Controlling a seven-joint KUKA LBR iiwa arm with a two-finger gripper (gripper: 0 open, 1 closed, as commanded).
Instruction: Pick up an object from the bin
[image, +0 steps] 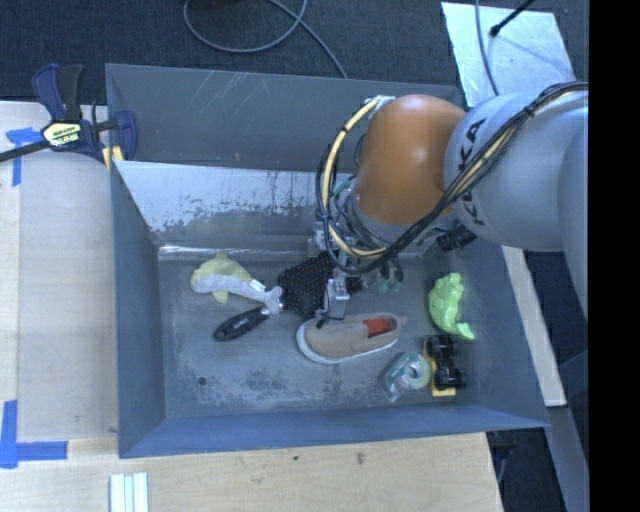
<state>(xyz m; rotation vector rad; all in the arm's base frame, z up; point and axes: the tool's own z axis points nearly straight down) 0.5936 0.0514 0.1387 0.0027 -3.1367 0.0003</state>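
Small shoe, pale sole with a red patch. It lies on the bin floor right of centre, toward the near wall. Its long axis runs left-right, the right end angled slightly to the far wall; you cannot tell toe from heel.

Gripper is over the shoe's left end. You cannot tell whether it is open or closed, or has hold of anything.

Black mesh piece crowds it just to the left. Beyond that, a black-handled tool and a yellowish lump. Right of the shoe: silvery ring, yellow-black toy, green crumpled thing.

Grey bin has a scuffed floor. It stands on a pale desk.
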